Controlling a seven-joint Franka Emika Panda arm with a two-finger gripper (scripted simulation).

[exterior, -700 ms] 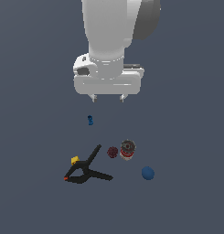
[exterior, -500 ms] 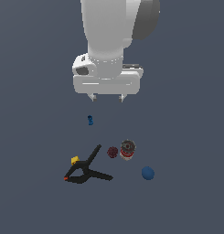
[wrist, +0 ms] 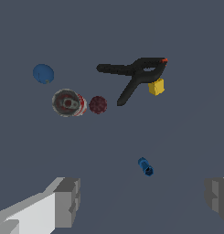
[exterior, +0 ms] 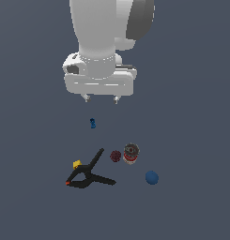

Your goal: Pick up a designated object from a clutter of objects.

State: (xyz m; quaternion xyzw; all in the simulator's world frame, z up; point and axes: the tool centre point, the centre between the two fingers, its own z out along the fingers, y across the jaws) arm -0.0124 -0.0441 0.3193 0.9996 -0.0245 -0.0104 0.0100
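your pincer [exterior: 102,99] hangs high above the grey bench [exterior: 191,140], its two fingers spread wide with nothing between them, which reads as an approach pose: open and ready before any descent. in the wrist view the fingertips [wrist: 67,201] frame the scene from either edge, and nearest them lies the tiny blue piece [wrist: 145,167], your target, alone and well apart from the rest. beyond it sits the soup can [wrist: 68,102], with the dark red ball [wrist: 98,104] just beside it. farther on lie the blue ball [wrist: 43,73] and the black spring clamp [wrist: 134,77], with the small yellow block [wrist: 156,87] touching or nearly touching the clamp's handle.

the wrist view looks at a slant onto the can's grey lid and red-and-white side; the exterior view also shows the red-and-white side and that it stands upright. only the exterior view shows how much height separates pincer and can, and that the can lies off to the exterior view's right of the fingers, not beneath them.
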